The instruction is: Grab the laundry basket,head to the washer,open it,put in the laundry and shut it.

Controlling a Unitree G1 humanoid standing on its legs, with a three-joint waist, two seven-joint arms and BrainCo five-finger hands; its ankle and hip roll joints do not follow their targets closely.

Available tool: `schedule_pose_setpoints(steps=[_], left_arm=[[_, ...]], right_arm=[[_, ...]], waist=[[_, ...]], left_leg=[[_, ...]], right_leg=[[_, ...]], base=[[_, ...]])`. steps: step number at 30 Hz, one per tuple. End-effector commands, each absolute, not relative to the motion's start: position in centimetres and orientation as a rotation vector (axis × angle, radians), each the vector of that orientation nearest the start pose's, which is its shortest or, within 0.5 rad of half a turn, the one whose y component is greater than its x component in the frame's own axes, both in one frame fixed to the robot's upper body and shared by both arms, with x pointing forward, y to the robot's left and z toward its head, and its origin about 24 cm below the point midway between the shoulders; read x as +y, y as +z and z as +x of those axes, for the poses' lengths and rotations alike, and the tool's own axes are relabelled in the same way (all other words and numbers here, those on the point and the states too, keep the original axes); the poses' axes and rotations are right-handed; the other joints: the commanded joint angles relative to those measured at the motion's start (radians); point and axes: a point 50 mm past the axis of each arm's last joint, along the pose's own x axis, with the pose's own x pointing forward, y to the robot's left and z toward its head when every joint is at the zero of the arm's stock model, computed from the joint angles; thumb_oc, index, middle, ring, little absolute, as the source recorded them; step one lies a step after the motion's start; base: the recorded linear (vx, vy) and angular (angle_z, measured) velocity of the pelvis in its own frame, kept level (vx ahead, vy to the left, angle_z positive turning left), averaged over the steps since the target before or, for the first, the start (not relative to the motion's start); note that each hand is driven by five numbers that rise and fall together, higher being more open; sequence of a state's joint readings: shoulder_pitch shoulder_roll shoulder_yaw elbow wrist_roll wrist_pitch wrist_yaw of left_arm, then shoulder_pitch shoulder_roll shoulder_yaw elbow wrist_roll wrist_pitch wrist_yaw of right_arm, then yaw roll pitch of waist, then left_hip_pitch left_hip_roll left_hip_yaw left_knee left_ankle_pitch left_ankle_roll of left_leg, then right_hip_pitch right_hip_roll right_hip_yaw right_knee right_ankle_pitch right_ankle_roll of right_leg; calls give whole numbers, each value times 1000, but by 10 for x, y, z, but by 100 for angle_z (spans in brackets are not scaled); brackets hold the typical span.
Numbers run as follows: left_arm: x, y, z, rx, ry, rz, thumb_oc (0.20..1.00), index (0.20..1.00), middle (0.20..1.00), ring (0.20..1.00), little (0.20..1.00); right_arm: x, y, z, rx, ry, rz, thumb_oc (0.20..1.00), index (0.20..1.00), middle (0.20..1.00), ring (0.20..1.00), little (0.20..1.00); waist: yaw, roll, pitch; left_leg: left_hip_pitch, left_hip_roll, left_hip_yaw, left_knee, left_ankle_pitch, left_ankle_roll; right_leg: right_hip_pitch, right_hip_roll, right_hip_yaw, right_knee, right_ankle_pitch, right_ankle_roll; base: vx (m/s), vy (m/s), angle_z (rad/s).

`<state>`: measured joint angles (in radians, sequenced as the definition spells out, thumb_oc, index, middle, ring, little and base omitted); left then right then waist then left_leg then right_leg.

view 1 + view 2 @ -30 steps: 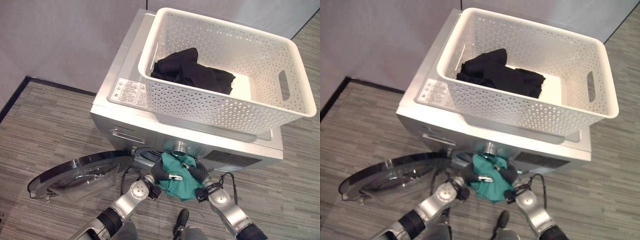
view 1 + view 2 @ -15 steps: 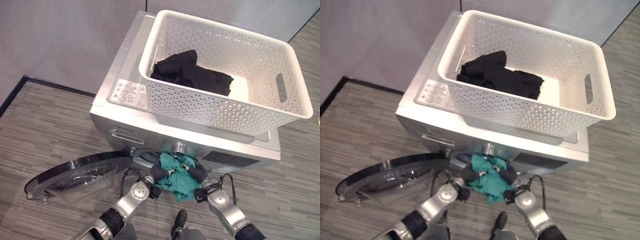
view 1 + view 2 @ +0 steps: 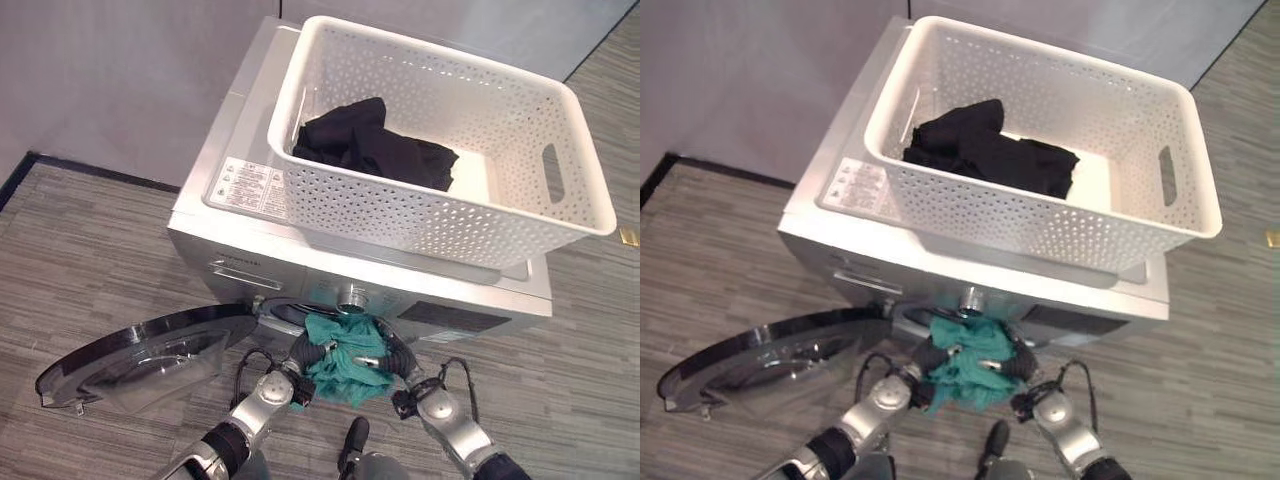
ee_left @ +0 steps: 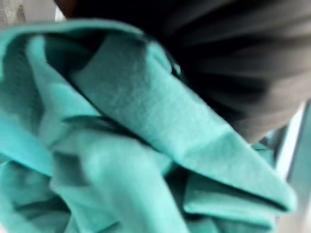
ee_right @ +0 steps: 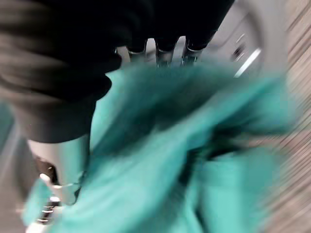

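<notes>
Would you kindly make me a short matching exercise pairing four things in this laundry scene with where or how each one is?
Things:
1. basket
2. black clothes
3. green cloth
4. washer door

Places or states:
A. held in the left hand at the washer's opening
B. swung open
C. standing on top of the washer
D. lying inside the basket

Pairs: 1-C, 2-D, 3-A, 4-B

The left hand and right hand flank the green cloth in front of the washer.
</notes>
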<state>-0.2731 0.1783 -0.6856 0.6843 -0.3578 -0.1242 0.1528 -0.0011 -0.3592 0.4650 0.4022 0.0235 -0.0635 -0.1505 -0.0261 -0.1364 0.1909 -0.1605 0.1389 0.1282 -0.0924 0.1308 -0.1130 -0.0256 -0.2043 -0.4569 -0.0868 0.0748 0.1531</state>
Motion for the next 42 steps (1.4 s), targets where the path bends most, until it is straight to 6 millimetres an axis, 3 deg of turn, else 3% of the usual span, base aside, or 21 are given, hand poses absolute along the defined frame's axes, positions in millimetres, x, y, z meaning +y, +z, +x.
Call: schedule_pose_setpoints(steps=[1,7,8,9,12,15,19,24,25,32,38,42], left_arm=[[53,-42,267,355,-330,39,200,200,200,200,200],[67,-54,270,424,-232,13,200,200,200,200,200],[67,-54,270,424,-231,13,200,200,200,200,200],[67,-54,271,429,-225,-13,200,200,200,200,200],[67,-50,276,412,-234,-18,200,200,200,200,200],[65,-30,291,323,-277,20,200,200,200,200,200],[63,-6,309,229,-292,35,200,200,200,200,200],[53,30,325,105,-332,1,200,200,200,200,200],[47,38,328,83,-354,-12,200,200,200,200,200],[39,42,329,77,-379,-8,200,200,200,200,200],[40,45,332,68,-373,-8,200,200,200,200,200],[43,43,335,87,-331,-17,200,200,200,200,200]], right_arm=[[-179,-51,219,354,187,-535,1000,1000,1000,1000,1000],[-209,-98,179,621,170,-686,1000,1000,1000,1000,1000],[-209,-98,180,620,170,-686,1000,1000,1000,1000,1000],[-217,-121,156,769,207,-758,1000,1000,1000,1000,1000],[-221,-133,144,861,231,-793,1000,1000,1000,1000,1000],[-218,-145,133,947,302,-839,1000,1000,1000,1000,1000],[-215,-149,135,977,365,-919,1000,1000,1000,1000,1000],[-223,-148,144,1009,433,-1050,1000,1000,1000,1000,1000],[-227,-146,149,1032,399,-1032,1000,1000,1000,1000,1000],[-224,-140,166,982,371,-1025,1000,1000,1000,1000,1000],[-214,-138,174,900,576,-1267,1000,1000,1000,1000,1000],[-213,-133,186,857,557,-1283,1000,1000,1000,1000,1000]], waist=[[-5,9,39],[-24,-7,50],[-24,-7,50],[-20,-10,58],[-14,-11,74],[9,-16,126],[29,-19,176],[38,-4,214],[32,7,210],[27,15,166],[35,15,169],[26,11,174]], left_leg=[[45,40,41,5,-65,-3],[44,40,52,5,-64,-5],[44,40,52,5,-64,-5],[37,38,48,5,-61,-4],[20,37,39,5,-55,-5],[-34,41,17,12,-36,-4],[-98,50,-15,46,-43,-11],[-288,43,-67,277,-106,4],[-364,43,-86,355,-130,6],[-503,55,-122,508,-187,18],[-587,43,-155,618,-234,35],[-642,41,-168,689,-261,45]], right_leg=[[-36,-11,-15,57,-30,2],[-49,-11,-4,60,-24,5],[-50,-11,-4,60,-24,5],[-54,-11,-8,63,-25,4],[-67,-12,-14,68,-25,4],[-107,-14,-27,92,-29,-3],[-167,-9,-26,159,-69,-9],[-318,-44,-20,332,-122,-41],[-390,-54,-8,415,-156,-52],[-542,-85,13,606,-235,-74],[-639,-81,46,730,-295,-105],[-695,-82,60,792,-320,-111]], base=[[-16,11,-15],[-21,0,-13],[-24,-20,-17],[-38,-28,-12],[-80,-39,1],[-110,-84,9],[-115,-90,28],[-159,-26,16],[-123,-13,30],[-71,-4,15],[-50,-24,8],[-33,-1,-1]])
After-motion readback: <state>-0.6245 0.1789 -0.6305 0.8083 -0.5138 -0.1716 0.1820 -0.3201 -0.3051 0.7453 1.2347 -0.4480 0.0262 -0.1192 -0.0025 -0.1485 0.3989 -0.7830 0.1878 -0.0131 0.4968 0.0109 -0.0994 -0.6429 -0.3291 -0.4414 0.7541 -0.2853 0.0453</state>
